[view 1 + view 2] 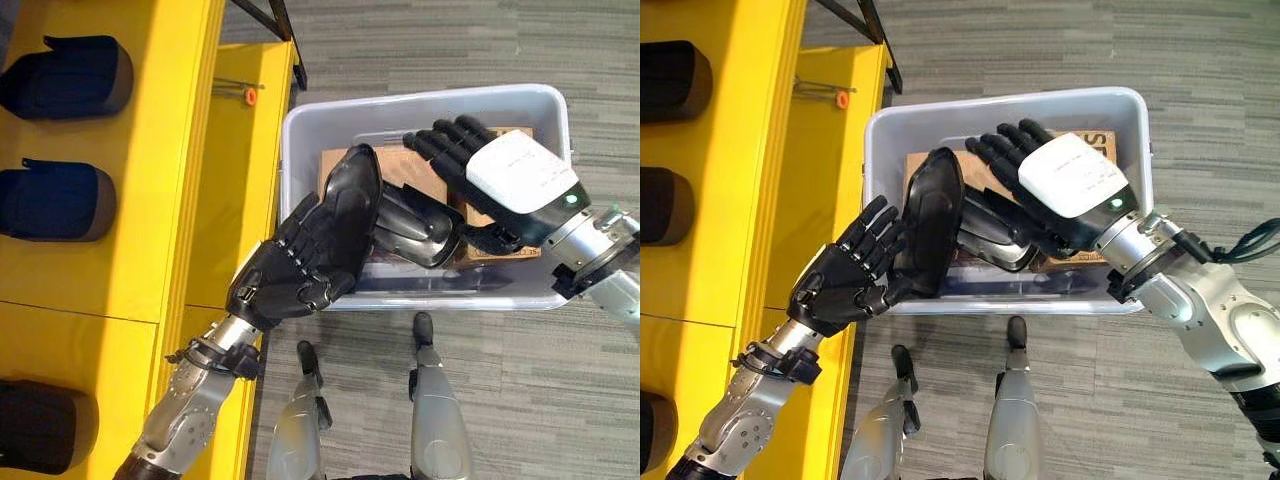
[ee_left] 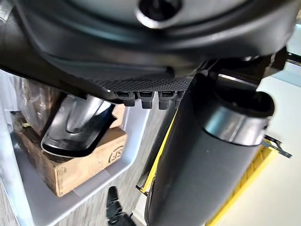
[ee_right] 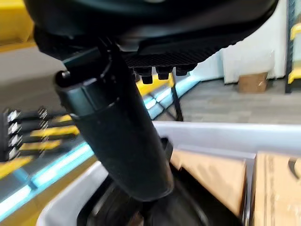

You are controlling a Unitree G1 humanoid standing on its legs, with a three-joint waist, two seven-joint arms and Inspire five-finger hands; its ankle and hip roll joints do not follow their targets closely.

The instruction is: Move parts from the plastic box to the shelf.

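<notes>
A grey plastic box (image 1: 420, 100) stands on the floor beside the yellow shelf (image 1: 170, 150). My left hand (image 1: 845, 275) is at the box's near left corner, fingers and thumb open against a black oval shell part (image 1: 930, 220) that lies tilted inside the box. A second glossy black part (image 1: 415, 230) lies inside on brown cardboard boxes (image 1: 400, 165); it also appears in the left wrist view (image 2: 75, 127). My right hand (image 1: 510, 180), with a white cover on its back, hovers over the box above that second part, fingers straight and holding nothing.
Three dark rounded parts (image 1: 65, 75) (image 1: 55, 200) (image 1: 40, 425) sit in a row on the shelf's upper level. A small orange-tipped item (image 1: 250, 96) lies on the lower yellow level by the box. Grey carpet surrounds the box.
</notes>
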